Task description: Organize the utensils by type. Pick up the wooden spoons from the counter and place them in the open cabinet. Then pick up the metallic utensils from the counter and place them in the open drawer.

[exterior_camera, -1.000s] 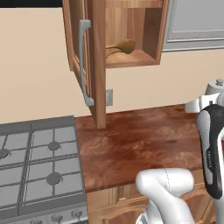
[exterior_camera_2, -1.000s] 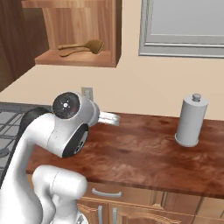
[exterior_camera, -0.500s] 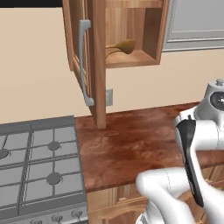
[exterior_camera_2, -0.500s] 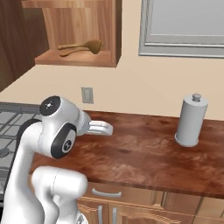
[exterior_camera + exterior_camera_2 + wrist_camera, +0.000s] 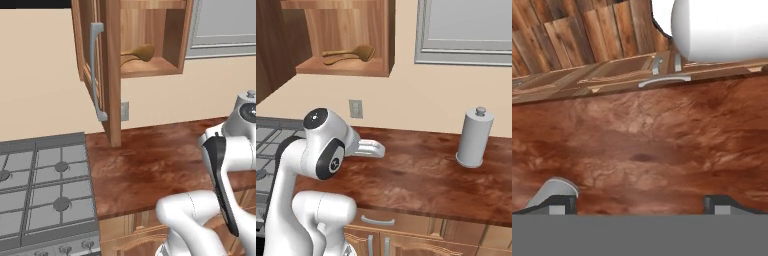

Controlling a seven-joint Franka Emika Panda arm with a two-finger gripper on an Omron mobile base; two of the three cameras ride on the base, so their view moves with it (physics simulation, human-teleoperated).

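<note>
Your wooden spoon [image 5: 348, 53] lies on the open cabinet's [image 5: 346, 72] floor, bowl toward the right wall. Well below it, the gripper [image 5: 639, 202] hangs over bare counter [image 5: 642, 145], jaws spread wide and holding nothing.

Arm [image 5: 323, 150] lower, swung toward counter [image 5: 421, 175].

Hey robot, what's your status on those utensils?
Gripper open, empty, over bare counter. Spoon lies in the cabinet. Paper towel roll stands off to the side.
</note>
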